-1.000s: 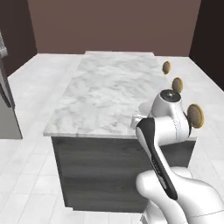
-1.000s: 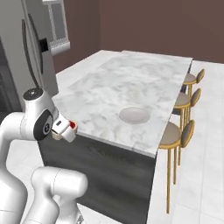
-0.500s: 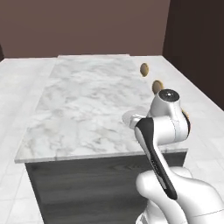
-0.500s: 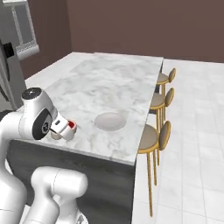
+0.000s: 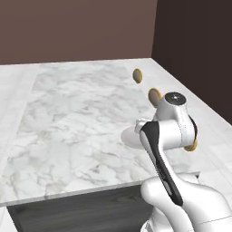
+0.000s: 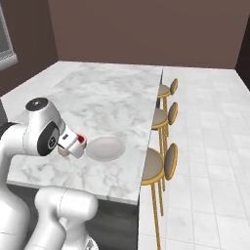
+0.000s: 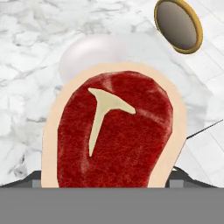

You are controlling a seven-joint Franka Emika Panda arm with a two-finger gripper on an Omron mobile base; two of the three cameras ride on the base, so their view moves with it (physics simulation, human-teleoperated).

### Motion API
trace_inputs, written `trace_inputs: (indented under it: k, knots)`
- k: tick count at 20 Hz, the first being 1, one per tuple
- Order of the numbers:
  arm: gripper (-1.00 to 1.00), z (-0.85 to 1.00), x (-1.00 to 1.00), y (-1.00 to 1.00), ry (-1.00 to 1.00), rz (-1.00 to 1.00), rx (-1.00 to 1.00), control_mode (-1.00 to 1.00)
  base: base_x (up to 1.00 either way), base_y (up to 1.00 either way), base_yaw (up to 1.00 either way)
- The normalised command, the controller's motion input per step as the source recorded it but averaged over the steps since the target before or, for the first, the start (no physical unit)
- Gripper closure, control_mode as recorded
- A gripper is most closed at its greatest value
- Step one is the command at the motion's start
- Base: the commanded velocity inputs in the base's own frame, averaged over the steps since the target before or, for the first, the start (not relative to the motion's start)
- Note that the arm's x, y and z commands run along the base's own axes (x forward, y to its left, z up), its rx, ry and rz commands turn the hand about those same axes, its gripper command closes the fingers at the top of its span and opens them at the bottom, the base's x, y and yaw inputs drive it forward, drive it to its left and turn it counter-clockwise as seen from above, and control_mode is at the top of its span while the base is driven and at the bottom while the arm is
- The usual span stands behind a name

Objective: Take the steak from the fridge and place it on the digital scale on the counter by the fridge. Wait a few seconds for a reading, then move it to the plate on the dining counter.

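Clamped on the steak (image 7: pixel 114 133), gripper (image 6: pixel 73 145) hanging over the near edge of the dining counter (image 6: pixel 112 97), just beside the plate (image 6: pixel 104 148). From the hand camera: red meat with tan rim up close, plate (image 7: pixel 94 51) behind it, one stool (image 7: pixel 178 25) beyond. From the right base camera: three stools (image 6: pixel 155 165) in a row.

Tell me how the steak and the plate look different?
The steak is dark red with a tan rim; the plate is plain pale grey-white. The steak is held up in the end effector; the plate lies flat on the dining counter. Both are flat and rounded.
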Motion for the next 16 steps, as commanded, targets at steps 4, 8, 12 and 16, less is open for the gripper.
trace_inputs:
  k: [4,8,12,16]
  knots:
    - [1.0,0.0,0.64,-0.15,0.06,-0.02,0.05,-1.0,0.0,0.0,0.0]
    - [1.0,-0.04,0.97,-0.54,0.08,0.0,0.05,-1.0,0.0,0.0,0.0]
    - [1.0,-0.2,1.0,-0.54,0.06,0.0,0.03,-1.0,0.0,0.0,0.0]
    - [1.0,-0.38,1.0,-0.26,0.04,0.0,0.0,-1.0,0.0,0.0,0.0]
